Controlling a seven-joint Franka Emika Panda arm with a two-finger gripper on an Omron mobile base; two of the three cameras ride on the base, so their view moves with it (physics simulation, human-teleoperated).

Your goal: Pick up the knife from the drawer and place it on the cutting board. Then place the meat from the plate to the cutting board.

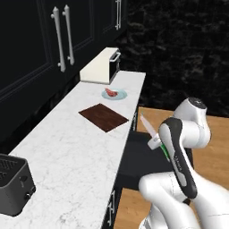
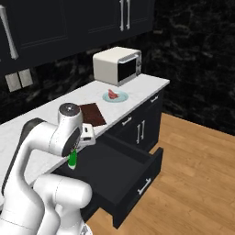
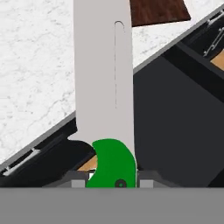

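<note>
pincer (image 3: pixel 112 183) tight on knife (image 3: pixel 105 87) handle

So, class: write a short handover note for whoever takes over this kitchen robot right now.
Gripper: shut on the knife by its green handle, blade pointing away, lifted over the open drawer.
Cutting board: on the counter, nothing on it.
Meat: on the plate beyond the board, near the microwave.
Done: knife out of the drawer.
Left: lay the knife on the board, then move the meat there.
</note>
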